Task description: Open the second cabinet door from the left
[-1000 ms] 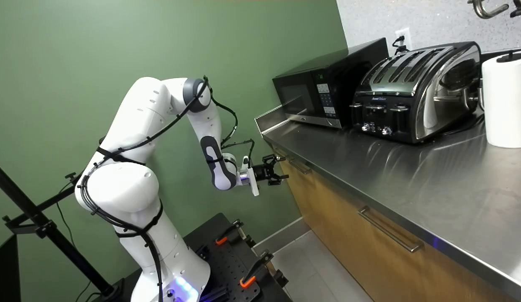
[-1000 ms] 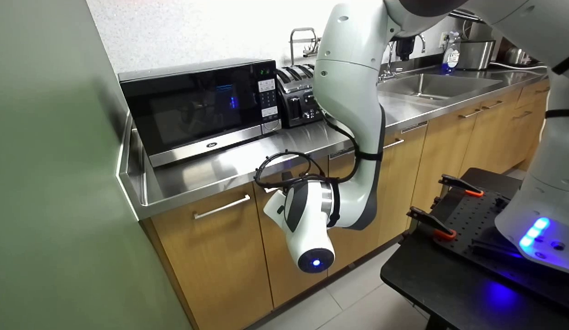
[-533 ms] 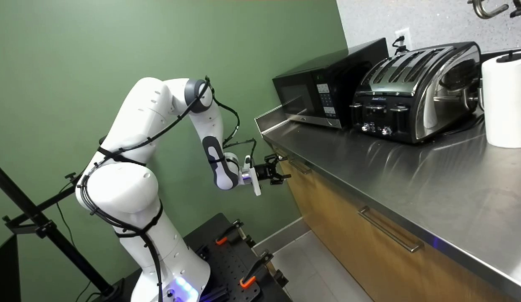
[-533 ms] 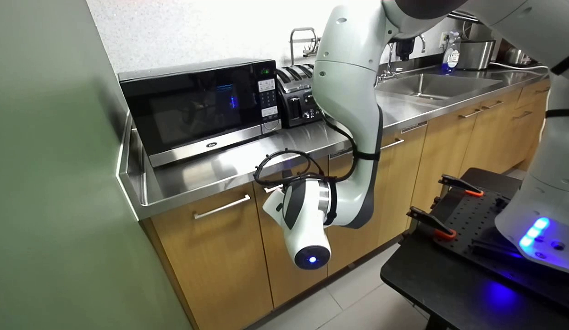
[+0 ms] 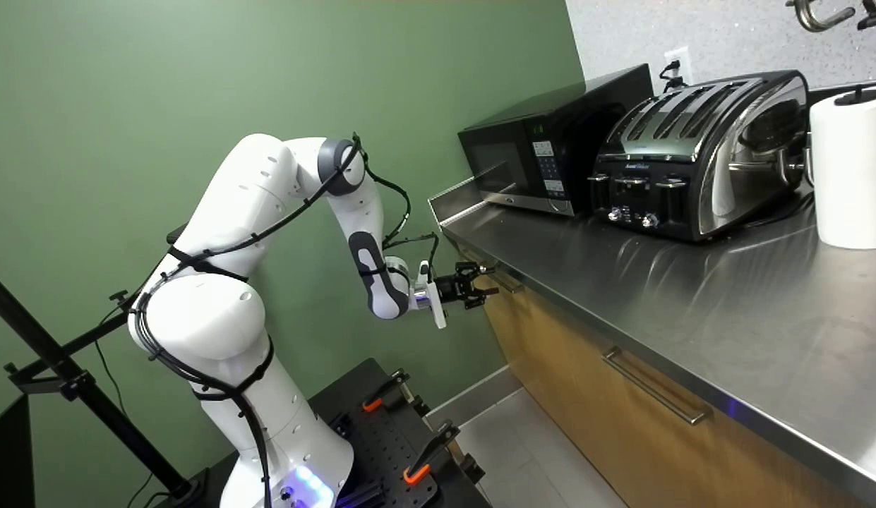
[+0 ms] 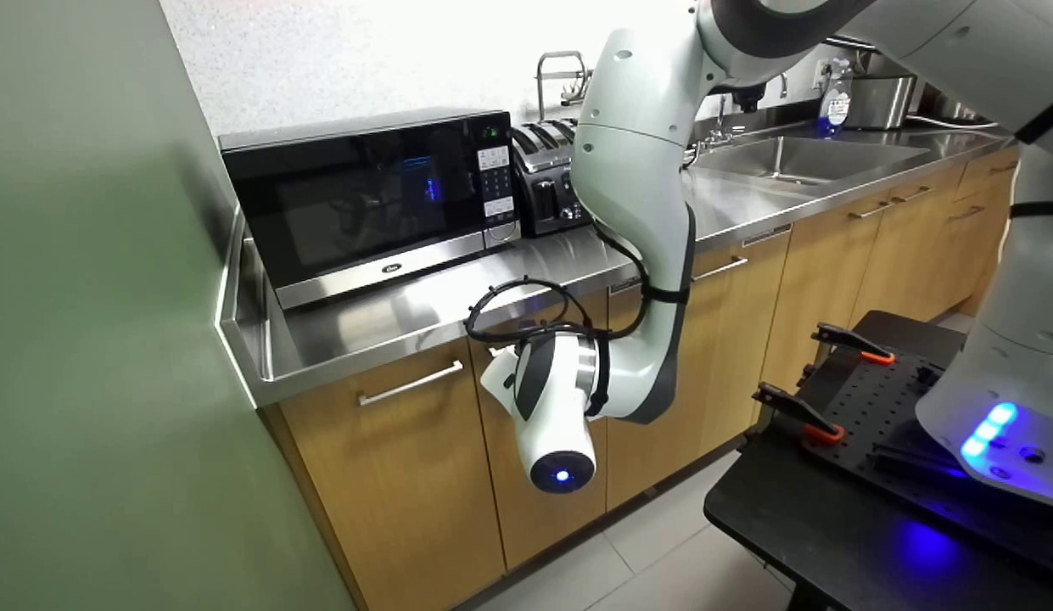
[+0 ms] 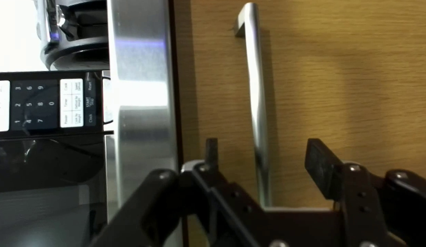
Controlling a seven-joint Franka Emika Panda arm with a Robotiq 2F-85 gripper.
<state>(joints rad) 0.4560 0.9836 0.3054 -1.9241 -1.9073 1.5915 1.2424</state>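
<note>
The second cabinet door from the left (image 6: 530, 530) is a closed light-brown panel, partly hidden behind my arm in an exterior view. Its wood fills the right of the wrist view (image 7: 329, 85). Its slim metal bar handle (image 7: 255, 85) runs down the wrist view; a small end of it shows in an exterior view (image 6: 497, 350). My gripper (image 7: 263, 154) is open, one finger on each side of the bar's lower part in the wrist view. I cannot tell how far the fingertips reach in depth. In an exterior view the gripper (image 5: 490, 280) is close to the cabinet front.
The steel countertop (image 5: 727, 310) has its front edge just beside the handle. A black microwave (image 6: 356, 204), a toaster (image 5: 699, 155) and a paper towel roll (image 5: 854, 169) stand on it. The first door (image 6: 399, 475) has its own bar handle. A green wall (image 6: 85, 339) bounds the left.
The arm has moved a little closer to the cabinet front, and slightly to the left in an exterior view. The gripper has begun to close, and the door has not moved.
</note>
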